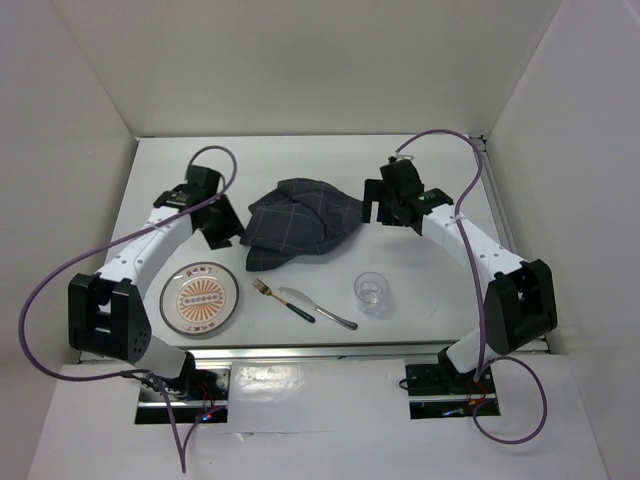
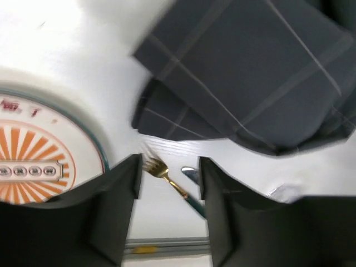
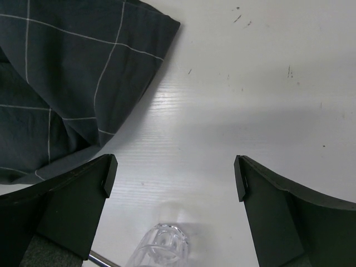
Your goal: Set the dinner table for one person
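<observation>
The white dinner table [image 1: 320,165] carries a crumpled dark grey cloth with light grid lines [image 1: 298,222], also in the left wrist view [image 2: 250,83] and the right wrist view [image 3: 61,83]. A plate with an orange sunburst [image 1: 199,298] lies at the front left, also in the left wrist view [image 2: 33,161]. A gold fork [image 1: 280,298] [image 2: 167,178], a knife [image 1: 318,308] and a clear glass [image 1: 371,292] [image 3: 161,247] lie along the front. My left gripper [image 1: 224,228] [image 2: 168,167] is open and empty beside the cloth's left edge. My right gripper [image 1: 378,213] [image 3: 173,177] is open and empty at the cloth's right edge.
White walls [image 1: 90,110] enclose the table on the left, back and right. A metal rail [image 1: 320,348] runs along the front edge by the arm bases. Purple cables [image 1: 55,275] loop off both arms.
</observation>
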Tool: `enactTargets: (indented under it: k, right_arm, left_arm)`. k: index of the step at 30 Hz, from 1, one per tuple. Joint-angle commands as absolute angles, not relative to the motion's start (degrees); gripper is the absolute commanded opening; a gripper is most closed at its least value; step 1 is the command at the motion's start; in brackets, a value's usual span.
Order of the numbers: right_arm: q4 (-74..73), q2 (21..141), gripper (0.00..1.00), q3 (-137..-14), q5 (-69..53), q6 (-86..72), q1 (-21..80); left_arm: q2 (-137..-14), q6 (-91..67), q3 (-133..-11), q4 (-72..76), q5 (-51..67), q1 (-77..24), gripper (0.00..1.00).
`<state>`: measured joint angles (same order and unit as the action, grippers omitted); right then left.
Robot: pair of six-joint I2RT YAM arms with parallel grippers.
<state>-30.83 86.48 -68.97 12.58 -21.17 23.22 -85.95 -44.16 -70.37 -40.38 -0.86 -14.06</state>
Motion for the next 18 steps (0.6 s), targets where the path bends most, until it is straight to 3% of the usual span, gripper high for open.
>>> enactTargets:
  k: [1, 7, 14, 18]
  right_arm:
    - [-29.71, 85.78, 1.00, -69.60, 12.48, -21.09, 23.12]
    - [-29.71, 86.92, 1.00, -70.14, 11.95, -20.57, 22.59]
    - [-31.73, 88.07, 1.00, -72.68, 12.04, -21.09, 22.59]
    - [-32.43, 86.84, 1.00, -72.69, 13.27, -21.09, 22.59]
  left_arm:
    - [-81.91, -52.29, -65.77, -40.18, 2.80, -4.88, 0.56]
    - [-85.95, -55.88, -63.19, -34.99, 11.41, 2.98, 0.54]
    - [-92.89, -63.88, -59.94, -25.85, 22.22, 4.04, 0.61]
    - [-95.27, -65.91, -59.94, -25.05, 22.24, 2.91, 0.64]
